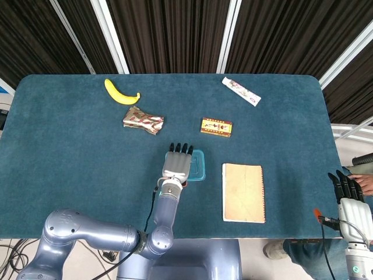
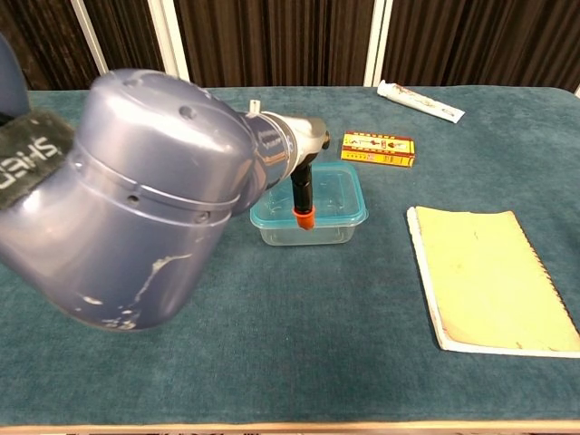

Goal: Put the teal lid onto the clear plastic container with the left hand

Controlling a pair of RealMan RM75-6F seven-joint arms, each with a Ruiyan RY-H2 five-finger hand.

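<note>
Fingers (image 1: pixel 180 150) half-hiding teal lid (image 1: pixel 198 166)

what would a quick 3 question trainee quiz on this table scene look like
1. True or false: the teal lid already sits on the clear plastic container.
2. Which item lies nearest the banana? A) notebook B) crumpled wrapper C) tube
3. Fill in: the left hand lies over the container's ____ side in the head view.

Key: 1 true; 2 B; 3 left. The right hand is off the table's right edge.
</note>
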